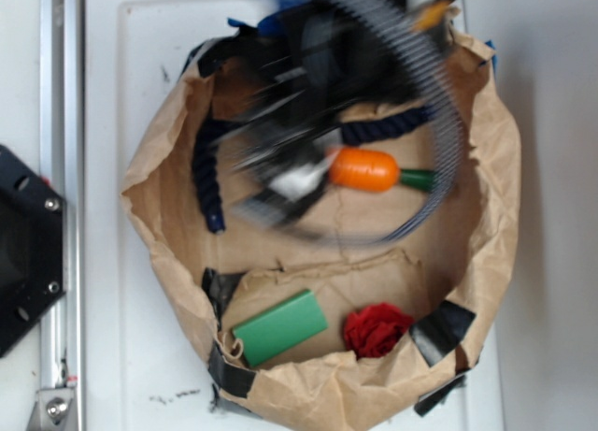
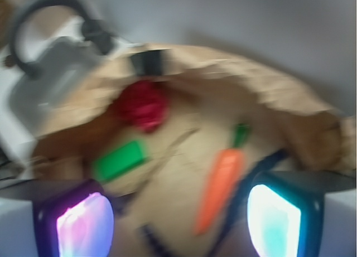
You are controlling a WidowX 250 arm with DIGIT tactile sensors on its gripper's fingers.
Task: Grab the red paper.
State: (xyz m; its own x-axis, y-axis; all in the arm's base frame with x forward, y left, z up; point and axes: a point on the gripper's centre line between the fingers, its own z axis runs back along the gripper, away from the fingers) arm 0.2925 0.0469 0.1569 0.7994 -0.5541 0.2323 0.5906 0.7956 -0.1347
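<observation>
Wrist view: gripper [image 2: 178, 221] hangs over the brown paper bag [image 2: 290, 109], fingers apart and empty. Red paper [image 2: 142, 105] lies near the bag's rim, beside the green block [image 2: 120, 159].

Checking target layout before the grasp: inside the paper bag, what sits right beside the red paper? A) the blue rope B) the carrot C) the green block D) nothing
C: in the exterior view the green block lies next to the red paper in the bag's lower section, past a fold from the carrot; the wrist view also shows them side by side.
</observation>
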